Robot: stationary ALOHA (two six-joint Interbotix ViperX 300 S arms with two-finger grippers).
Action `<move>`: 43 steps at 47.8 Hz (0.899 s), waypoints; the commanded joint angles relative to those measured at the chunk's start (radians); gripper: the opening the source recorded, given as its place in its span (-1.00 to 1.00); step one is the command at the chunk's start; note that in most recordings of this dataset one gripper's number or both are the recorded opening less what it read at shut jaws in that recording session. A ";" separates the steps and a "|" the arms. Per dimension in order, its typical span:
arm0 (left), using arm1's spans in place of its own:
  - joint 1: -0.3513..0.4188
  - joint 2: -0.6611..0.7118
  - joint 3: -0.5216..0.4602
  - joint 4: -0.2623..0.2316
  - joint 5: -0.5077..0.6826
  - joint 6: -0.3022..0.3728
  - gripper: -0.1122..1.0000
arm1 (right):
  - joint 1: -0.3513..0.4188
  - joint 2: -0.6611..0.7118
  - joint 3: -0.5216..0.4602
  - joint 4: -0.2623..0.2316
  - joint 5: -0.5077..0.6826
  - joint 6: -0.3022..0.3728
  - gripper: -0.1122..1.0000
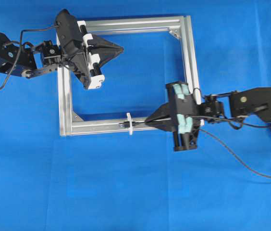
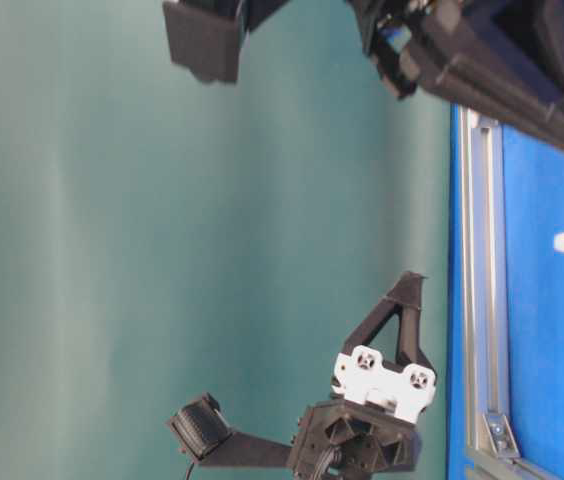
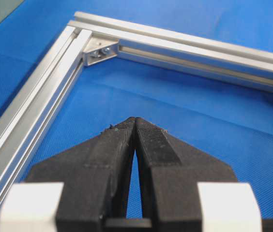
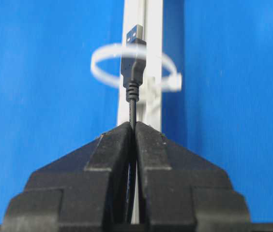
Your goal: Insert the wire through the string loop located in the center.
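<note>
Right wrist view, nearest first: the right gripper point(image 4: 132, 126) has its fingers pressed together on the wire point(image 4: 132, 106), pinching it a short way behind the plug point(image 4: 133, 53), which projects forward along the frame bar point(image 4: 148, 19). Beyond the fingertips the string loop point(image 4: 131, 65) stands across that bar, and the plug tip appears already inside the ring, with the white band crossing in front of the plug body; how far it has gone through cannot be told from this angle. In the overhead view the loop point(image 1: 129, 123) sits on the frame's near bar, the dark tip showing just at its left, the right gripper point(image 1: 150, 120) close on its right, and the slack wire trailing off to the right of that view. Judged step: feeding through, partly done. To do it well, advance straight along the bar, keeping the plug level and centred so its shoulders do not snag or flatten the soft band; avoid twist, and mind drag from the trailing cable. Farther off, the left gripper point(image 1: 120, 48) hangs over the frame's far corner, fingers closed on nothing, well away from the tip.
</note>
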 commanded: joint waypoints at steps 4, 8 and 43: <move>-0.003 -0.032 -0.005 0.003 -0.005 0.002 -0.80 | -0.002 0.025 -0.069 0.003 -0.005 0.002 -0.83; -0.003 -0.034 -0.002 0.003 -0.005 0.002 -0.80 | -0.002 0.043 -0.087 0.003 -0.003 0.002 -0.84; -0.003 -0.035 0.005 0.002 -0.005 0.000 -0.80 | -0.002 0.058 -0.103 0.002 -0.003 0.002 -0.84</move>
